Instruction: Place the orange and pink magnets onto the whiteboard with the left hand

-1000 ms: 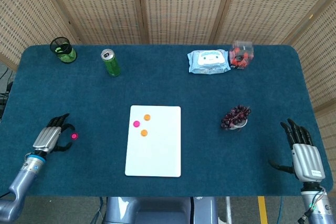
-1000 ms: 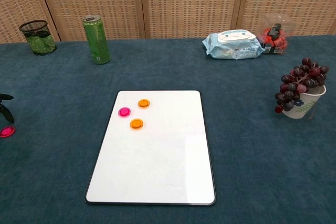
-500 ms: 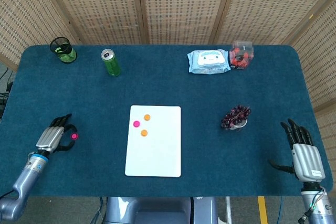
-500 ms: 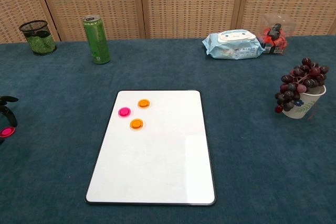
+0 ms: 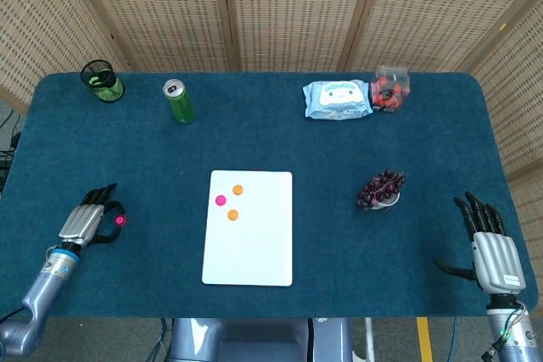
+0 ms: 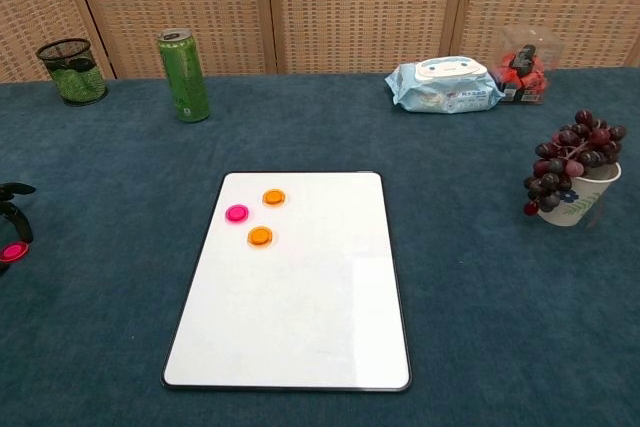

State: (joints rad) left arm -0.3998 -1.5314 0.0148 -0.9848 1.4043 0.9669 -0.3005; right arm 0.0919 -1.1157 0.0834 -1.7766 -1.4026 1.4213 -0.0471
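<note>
We see the whiteboard (image 5: 248, 228) lying flat, its long side running from 12 to 6 o'clock. Two orange magnets (image 5: 237, 190) and one pink magnet (image 5: 221, 200) sit on its top left part. Our left hand (image 5: 83, 221) has curled fingers (image 5: 107, 210) around another pink magnet (image 5: 120, 220) at 3 o'clock. Our right hand (image 5: 492, 247) hovers with fingers spread.

table (image 5: 280, 133): matt blue cloth, felt-like
whiteboard (image 6: 300, 297): smooth, glossy white
can (image 6: 184, 77): shiny green metal
pen cup (image 6: 72, 70): black wire mesh
wipes pack (image 6: 443, 84): glossy plastic film
screen (image 5: 280, 6): woven cane, wood frames
</note>
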